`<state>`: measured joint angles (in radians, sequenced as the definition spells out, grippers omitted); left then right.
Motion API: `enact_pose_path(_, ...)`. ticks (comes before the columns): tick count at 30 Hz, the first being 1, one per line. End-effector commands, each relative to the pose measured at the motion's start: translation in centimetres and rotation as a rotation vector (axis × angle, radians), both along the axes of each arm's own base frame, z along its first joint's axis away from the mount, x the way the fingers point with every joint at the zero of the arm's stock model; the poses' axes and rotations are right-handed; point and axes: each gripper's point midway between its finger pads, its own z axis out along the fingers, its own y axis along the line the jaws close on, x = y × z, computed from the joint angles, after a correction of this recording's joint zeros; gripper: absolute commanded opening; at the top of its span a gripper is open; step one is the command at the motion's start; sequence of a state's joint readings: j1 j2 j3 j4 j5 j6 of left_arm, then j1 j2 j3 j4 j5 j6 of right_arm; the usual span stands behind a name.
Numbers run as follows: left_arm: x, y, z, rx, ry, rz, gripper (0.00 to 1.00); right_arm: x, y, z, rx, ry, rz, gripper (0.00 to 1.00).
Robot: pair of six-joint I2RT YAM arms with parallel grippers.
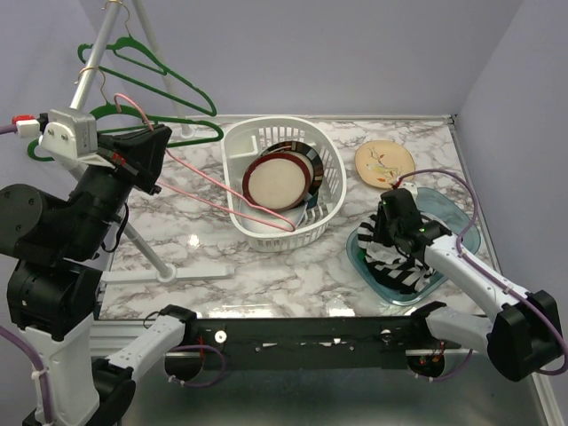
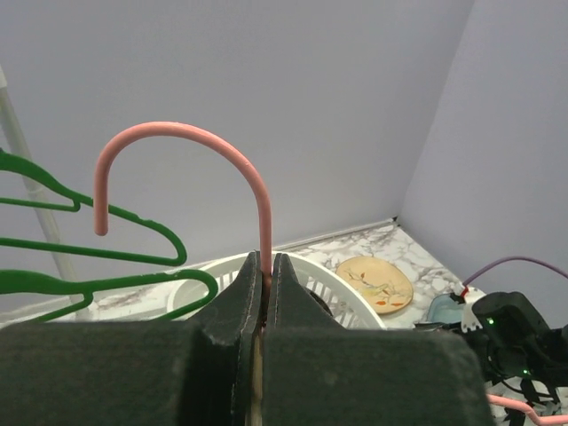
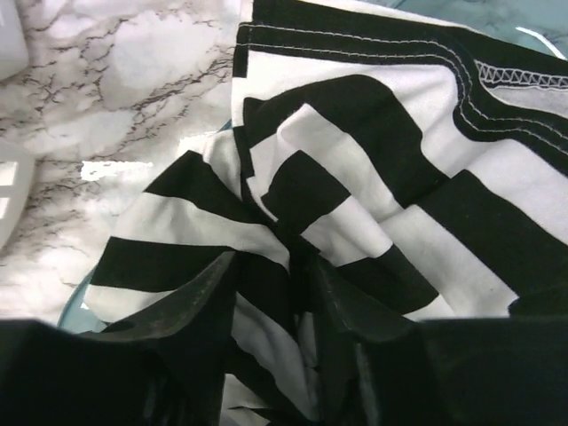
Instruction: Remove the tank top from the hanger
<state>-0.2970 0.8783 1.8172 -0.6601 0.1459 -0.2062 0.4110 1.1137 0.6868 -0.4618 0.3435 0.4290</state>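
A shallow, see-through teal tray (image 1: 446, 209) at the right of the marble-patterned desk (image 1: 200, 226) holds the tank top (image 3: 355, 160), a soft heap of black and white stripes with stitched hems, entirely off the pink hanger (image 2: 264, 222). The right pincer (image 3: 271, 266) is pressed into that heap, its dark fingers (image 3: 209, 297) parted around a bunched fold whose creases run toward the gap between them. One white slotted plastic basket (image 1: 333, 173) mid-desk holds a round cream plate (image 1: 277, 182) leaning against a dark bowl with a reddish rim (image 1: 308, 156). One tan plate with a painted motif (image 1: 383, 162) lies flat behind the tray. The left pincer (image 2: 266, 266) is clamped tight on the single pink wire hanger just below its hook. At least two green hangers (image 1: 164, 75) hang on a metal rack (image 1: 89, 80).
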Motion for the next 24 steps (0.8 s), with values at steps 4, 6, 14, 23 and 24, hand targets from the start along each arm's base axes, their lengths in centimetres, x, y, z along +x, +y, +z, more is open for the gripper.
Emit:
enact_pose_path(4,2.5,0.9,-0.8,0.03,0.025,0.089,0.0,-0.7,0.7,2.0,0.068,-0.004,0.004,0.82)
enact_pose_path(6,3.2,1.1,-1.5,0.041,0.046,0.11,0.0,-0.1,1.1,6.4,0.099,-0.108,0.043,0.88)
enact_pose_path(14,5.3,2.5,-4.4,0.094,0.116,0.221,0.0,-2.7,7.0,24.1,0.288,-0.445,0.537,0.9)
enact_pose_path(23,6.0,2.3,-5.8,0.113,0.147,0.217,0.0,-8.2,15.2,36.8,0.656,-0.709,1.056,0.84)
enact_pose_path(24,5.9,2.2,-5.9,0.112,0.147,0.215,0.0,-8.8,16.6,36.7,0.646,-0.702,1.109,0.84)
